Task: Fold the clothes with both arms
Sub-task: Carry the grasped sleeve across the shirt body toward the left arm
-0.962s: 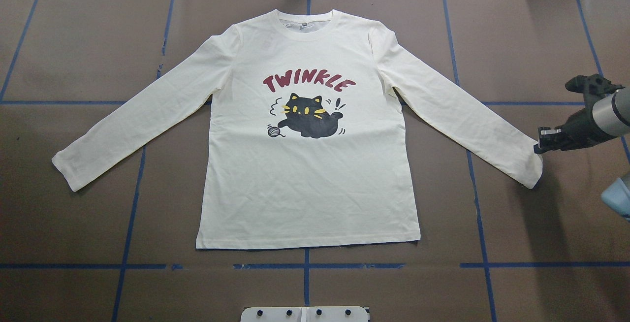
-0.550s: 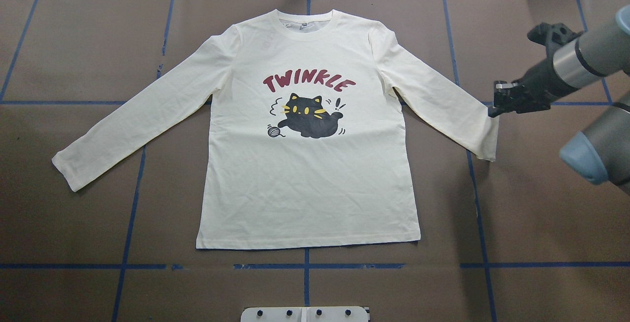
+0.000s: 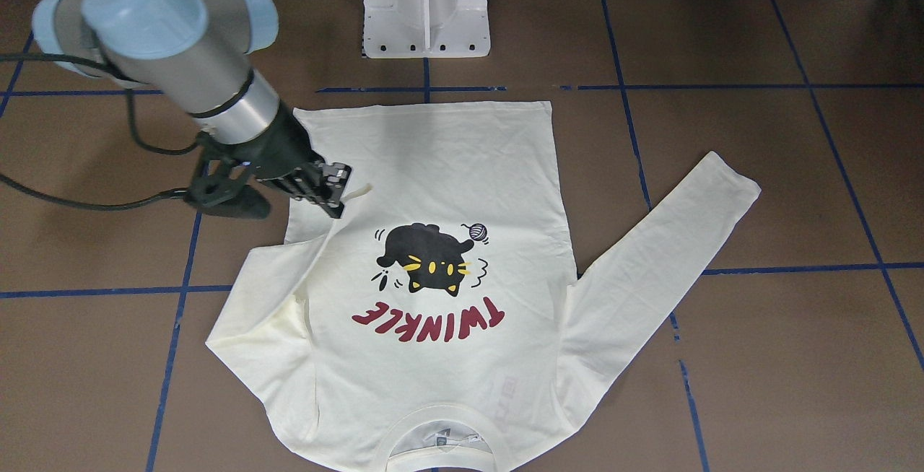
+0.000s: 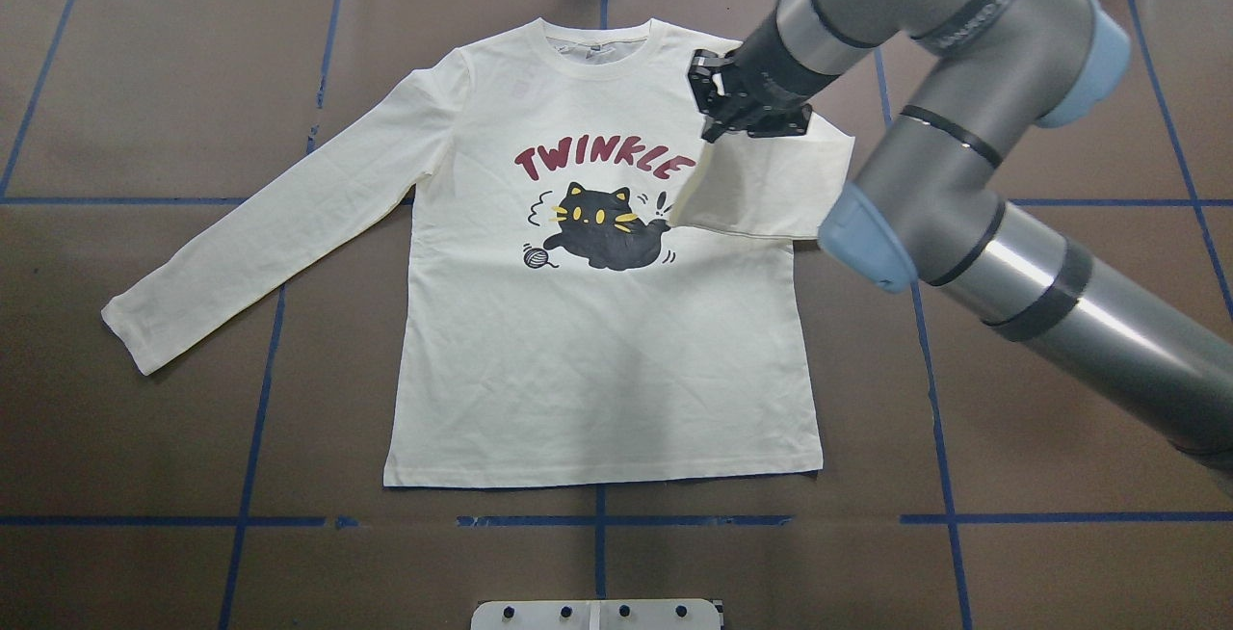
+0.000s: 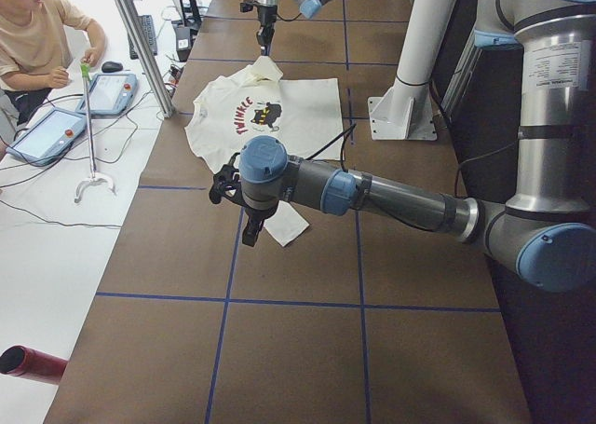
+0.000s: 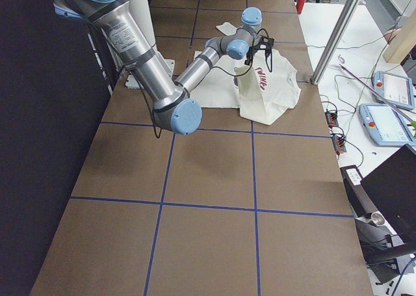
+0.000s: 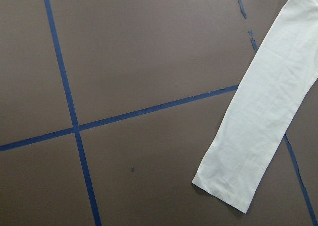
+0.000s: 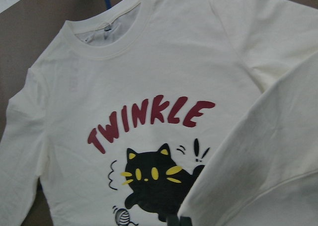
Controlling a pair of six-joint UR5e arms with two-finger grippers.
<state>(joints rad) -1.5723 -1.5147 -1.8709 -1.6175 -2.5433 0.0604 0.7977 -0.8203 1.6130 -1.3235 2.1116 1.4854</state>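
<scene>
The cream-white T-shirt [image 4: 597,360] lies flat, print up, with its black cat [image 4: 602,230] and "TWINKLE" lettering [image 4: 602,160]. My right gripper [image 4: 718,115] is shut on the cuff of the right sleeve [image 4: 761,187] and holds it raised over the chest. The sleeve drapes back across the body. It also shows in the front view [image 3: 336,194] and the right wrist view [image 8: 258,161]. The left sleeve [image 4: 260,235] lies stretched out flat. My left gripper [image 5: 249,230] hovers by that cuff [image 7: 233,181]; I cannot tell whether it is open or shut.
The white pedestal base [image 3: 426,10] stands at the robot's side of the table. Blue tape lines [image 4: 255,418] cross the brown tabletop. An operator [image 5: 37,33] sits by teach pendants [image 5: 56,130] beyond the far edge.
My right gripper has carried the right sleeve's cuff from the table's right side up and inward over the shirt's chest. The sleeve now folds back over the body.
</scene>
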